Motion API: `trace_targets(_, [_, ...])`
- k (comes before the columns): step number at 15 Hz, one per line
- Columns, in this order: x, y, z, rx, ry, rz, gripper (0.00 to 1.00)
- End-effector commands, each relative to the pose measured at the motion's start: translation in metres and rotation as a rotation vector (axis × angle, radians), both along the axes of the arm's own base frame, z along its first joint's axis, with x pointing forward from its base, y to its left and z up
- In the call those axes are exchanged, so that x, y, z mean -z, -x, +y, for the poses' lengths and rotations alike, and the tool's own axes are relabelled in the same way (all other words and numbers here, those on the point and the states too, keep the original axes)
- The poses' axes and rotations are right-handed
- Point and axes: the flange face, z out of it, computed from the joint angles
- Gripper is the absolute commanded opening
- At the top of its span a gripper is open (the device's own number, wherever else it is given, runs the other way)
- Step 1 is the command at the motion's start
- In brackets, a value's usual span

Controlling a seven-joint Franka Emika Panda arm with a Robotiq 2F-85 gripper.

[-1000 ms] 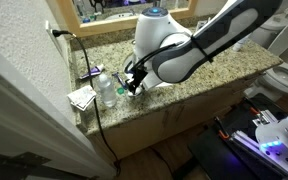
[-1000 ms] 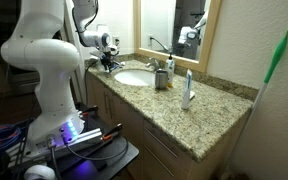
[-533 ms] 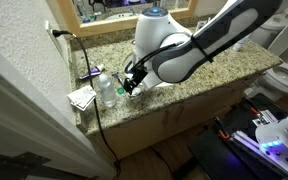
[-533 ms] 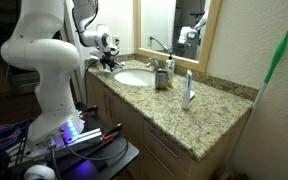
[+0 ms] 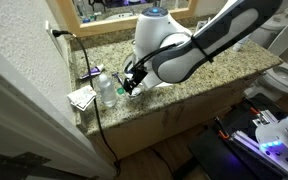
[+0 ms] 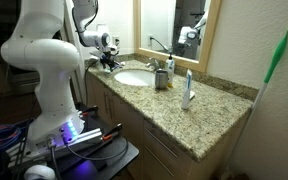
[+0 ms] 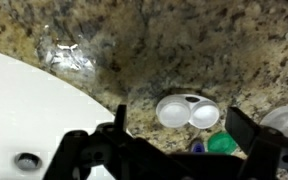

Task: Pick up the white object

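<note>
The white object is a small twin-cup lens case (image 7: pixel 187 112) lying flat on the speckled granite counter (image 7: pixel 184 40). In the wrist view it sits between and just beyond my two dark fingers. My gripper (image 7: pixel 184 138) is open and empty, low over the counter. A green cap (image 7: pixel 222 143) and a small blue piece (image 7: pixel 197 146) lie just next to the case. In both exterior views the gripper (image 5: pixel 132 82) (image 6: pixel 109 62) hovers at the counter beside the sink, and the case is too small to make out there.
The white sink basin (image 7: pixel 24 110) (image 6: pixel 134 77) lies close beside the gripper. A clear bottle and a folded paper (image 5: pixel 81 97) stand near the wall and a black cable (image 5: pixel 90 70). A cup (image 6: pixel 161 78) and an upright white item (image 6: pixel 187 90) stand further along.
</note>
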Motion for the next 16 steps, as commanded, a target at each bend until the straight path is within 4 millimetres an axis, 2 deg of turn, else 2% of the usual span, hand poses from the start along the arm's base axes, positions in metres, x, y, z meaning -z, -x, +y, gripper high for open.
trace_targets(1, [-0.0007,-0.0002,-0.0002,-0.001,-0.001,0.001,1.00])
trace_targets(6, [-0.0058,0.0008,-0.0015,0.004,0.008,-0.008,1.00])
trace_targets(9, [-0.0009,-0.0005,-0.0003,0.000,-0.001,0.000,1.00])
trace_targets(10, [0.0003,-0.0001,-0.0002,-0.002,-0.002,0.005,0.75])
trace_targets(11, [0.0007,-0.0001,-0.0003,-0.002,-0.002,0.006,0.74])
trace_targets(16, [-0.0013,-0.0004,-0.0008,0.000,0.007,0.009,0.38])
